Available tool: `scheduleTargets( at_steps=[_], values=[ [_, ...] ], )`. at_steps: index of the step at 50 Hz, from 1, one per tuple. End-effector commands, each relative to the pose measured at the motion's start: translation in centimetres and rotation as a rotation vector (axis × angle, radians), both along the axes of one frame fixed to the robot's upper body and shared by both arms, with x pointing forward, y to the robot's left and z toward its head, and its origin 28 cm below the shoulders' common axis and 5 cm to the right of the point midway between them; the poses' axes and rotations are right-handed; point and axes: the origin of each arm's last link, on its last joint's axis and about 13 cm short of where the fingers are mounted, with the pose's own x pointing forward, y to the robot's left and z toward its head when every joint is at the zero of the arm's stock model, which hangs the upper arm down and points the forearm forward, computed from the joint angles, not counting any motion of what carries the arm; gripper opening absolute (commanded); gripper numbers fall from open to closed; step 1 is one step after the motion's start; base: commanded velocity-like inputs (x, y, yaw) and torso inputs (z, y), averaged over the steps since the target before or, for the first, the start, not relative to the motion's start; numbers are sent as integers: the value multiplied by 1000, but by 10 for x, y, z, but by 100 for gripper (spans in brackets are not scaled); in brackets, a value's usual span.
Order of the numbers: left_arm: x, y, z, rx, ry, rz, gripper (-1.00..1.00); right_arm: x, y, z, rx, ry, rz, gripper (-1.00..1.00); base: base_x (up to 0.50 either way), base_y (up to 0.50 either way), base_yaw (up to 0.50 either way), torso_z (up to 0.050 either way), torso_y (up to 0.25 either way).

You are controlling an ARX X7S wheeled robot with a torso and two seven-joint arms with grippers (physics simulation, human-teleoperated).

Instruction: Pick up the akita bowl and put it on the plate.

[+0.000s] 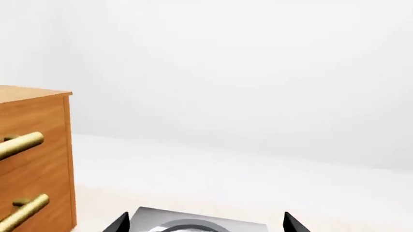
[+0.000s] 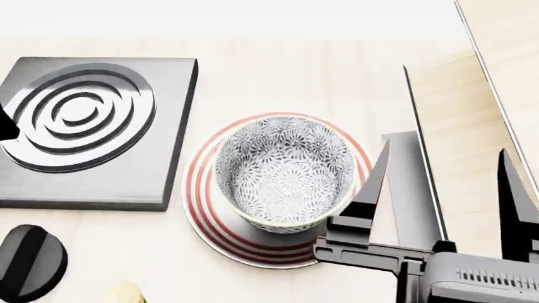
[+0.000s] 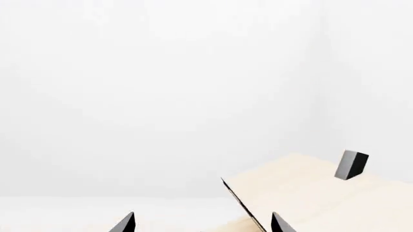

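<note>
**Bowl seated on plate; the risk now lies in the retreat**

Closest to the head camera, the right gripper stands with its fingers spread wide and nothing between them, its nearer finger tip just beside the rim of the akita bowl. That bowl sits upright on the plate, shifted toward the plate's far right, so the red rings show broadly on the near left and only thinly on the other side. Judged from this, the placing looks done.

What could go wrong is a clip on the way out: a sideways swing toward the bowl would catch that finger on the rim and push the bowl off-centre or tip it. A lift straight up and away looks safer.

Only a dark sliver of the left gripper shows over the stove burner; in the left wrist view its finger tips stand well apart, holding nothing.
</note>
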Motion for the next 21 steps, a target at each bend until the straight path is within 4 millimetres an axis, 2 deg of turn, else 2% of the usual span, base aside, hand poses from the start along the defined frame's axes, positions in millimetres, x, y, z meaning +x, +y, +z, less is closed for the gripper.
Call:
scheduleTargets(
  at_steps=[1, 10, 21],
  values=[
    [-36, 3, 12, 55, -114, 42, 100, -19, -4, 36, -31, -122, -37, 100, 0, 0, 0, 0, 0],
    [-60, 1, 17, 101, -191, 32, 100, -40, -8, 74, -73, -279, -84, 100, 0, 0, 0, 0, 0],
    [-87, 5, 30, 122, -306, 71, 100, -58, -13, 103, -88, -399, -115, 100, 0, 0, 0, 0, 0]
  ],
)
